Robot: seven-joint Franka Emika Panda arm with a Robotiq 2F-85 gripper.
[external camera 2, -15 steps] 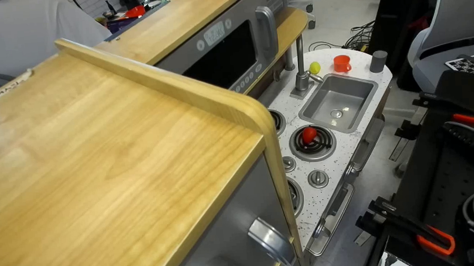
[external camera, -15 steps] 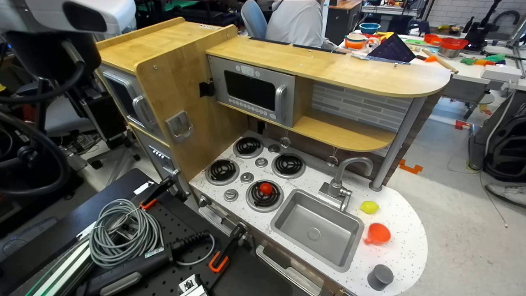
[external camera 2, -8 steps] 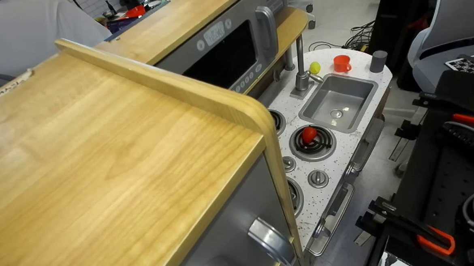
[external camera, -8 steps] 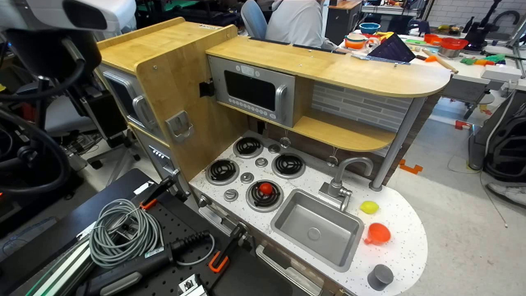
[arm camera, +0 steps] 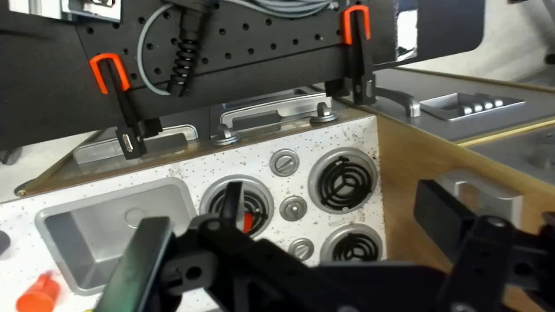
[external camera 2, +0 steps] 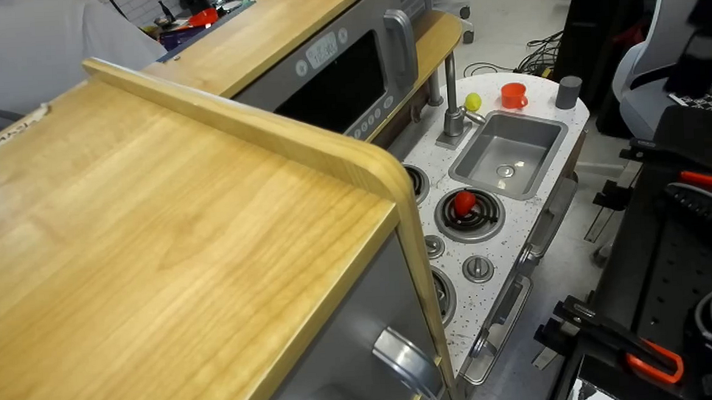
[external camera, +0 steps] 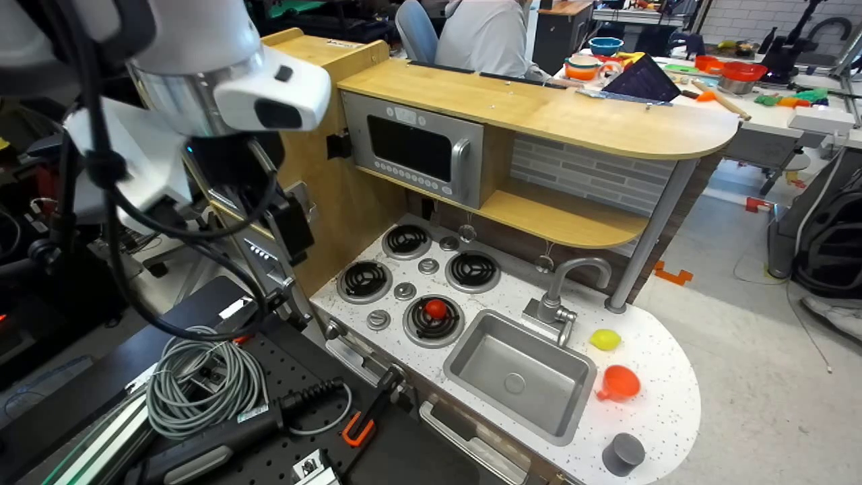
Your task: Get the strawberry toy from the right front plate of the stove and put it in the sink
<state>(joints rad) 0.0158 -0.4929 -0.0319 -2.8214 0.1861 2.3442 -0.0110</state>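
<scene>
Gripper (arm camera: pixel 334 201) in the wrist view: black and two-fingered, its fingers (arm camera: pixel 438 210) standing wide apart. The finger at nine o'clock partly covers a red strawberry toy (arm camera: pixel 247 222), which rests on a round black coil burner (arm camera: pixel 256 203); the visible part lies toward five o'clock from the burner's centre. A grey rectangular sink (arm camera: pixel 99 221) adjoins the burner at nine o'clock. Toward twelve o'clock runs a black perforated table (arm camera: pixel 256 80).

In an exterior view, a white robot arm (external camera: pixel 195 40) hangs toward ten o'clock; the gripper's spread cannot be told here. The strawberry toy sits on the coil burner, the sink just beside it toward four o'clock. Around the sink, on a white speckled countertop (external camera: pixel 663 377), are a silver-grey curved faucet (external camera: pixel 552 304) at one o'clock, a yellow lemon-shaped toy (external camera: pixel 605 339) at two, an orange-red handled cup (external camera: pixel 619 382) at three and a dark grey cylinder (external camera: pixel 623 454) at four.

In an exterior view, a pale wooden cabinet (external camera 2: pixel 181 246) fills the field toward nine o'clock. The strawberry toy rests on the burner, toward eleven o'clock from its centre; the sink lies at one o'clock and a round silver dial (external camera 2: pixel 478 268) at six. A blurred black shape (external camera 2: pixel 693 72) stands at two o'clock; whether arm or gripper cannot be told.
</scene>
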